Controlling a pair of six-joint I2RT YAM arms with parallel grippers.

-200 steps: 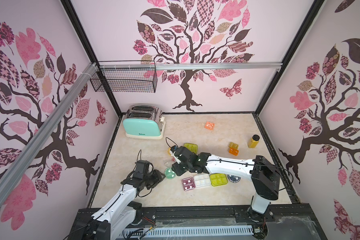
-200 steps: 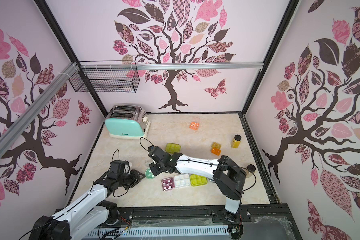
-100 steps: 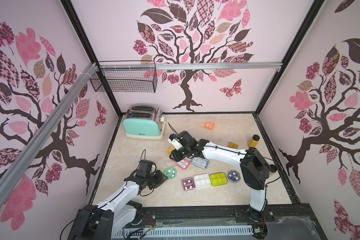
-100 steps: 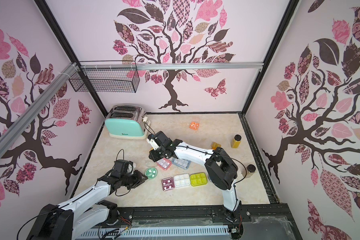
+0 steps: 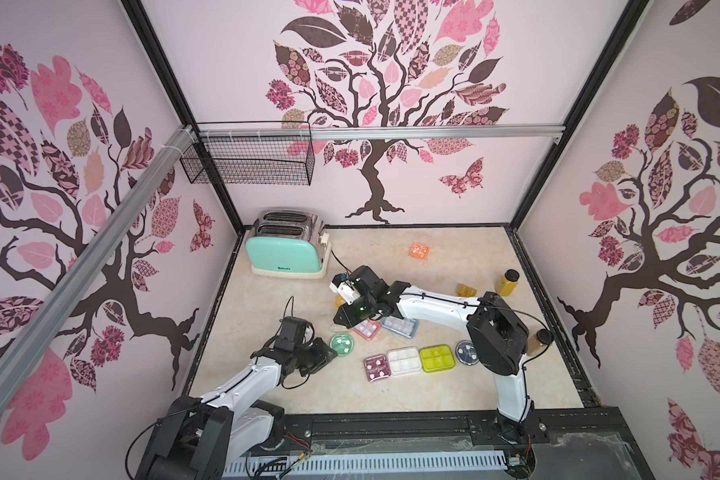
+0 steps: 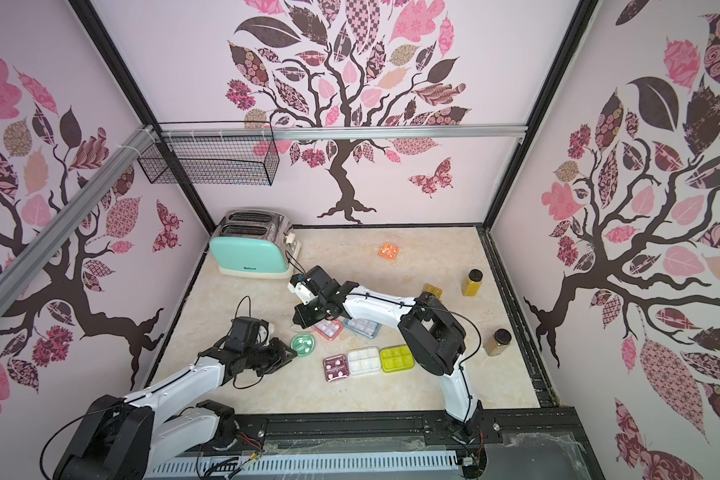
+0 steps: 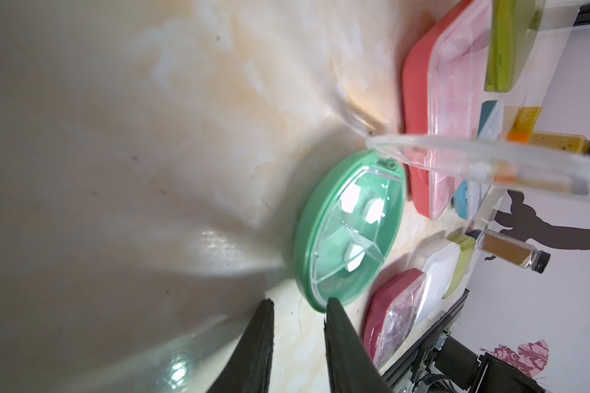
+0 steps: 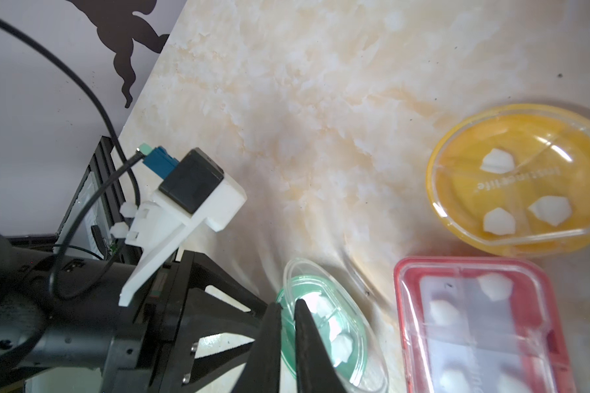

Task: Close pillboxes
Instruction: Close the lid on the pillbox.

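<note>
- Tabletop (image 5: 262, 303): bare marble open toward toaster (image 5: 285, 253).
- Left gripper (image 7: 300, 301): fingers apart, one tip at mint round pillbox (image 7: 351, 231) rim.
- Right gripper (image 8: 288, 303): pressed together, near it.
- Yellow round pillbox (image 8: 518, 180): mostly hidden under right arm (image 5: 433, 309) in both top views.

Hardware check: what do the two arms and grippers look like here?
Left arm and right arm: white link shells, black joint housings. Left gripper and right gripper: black, tapering wedge jaws. The left wrist's white bracket carries a black camera with blue connector and black cable.
</note>
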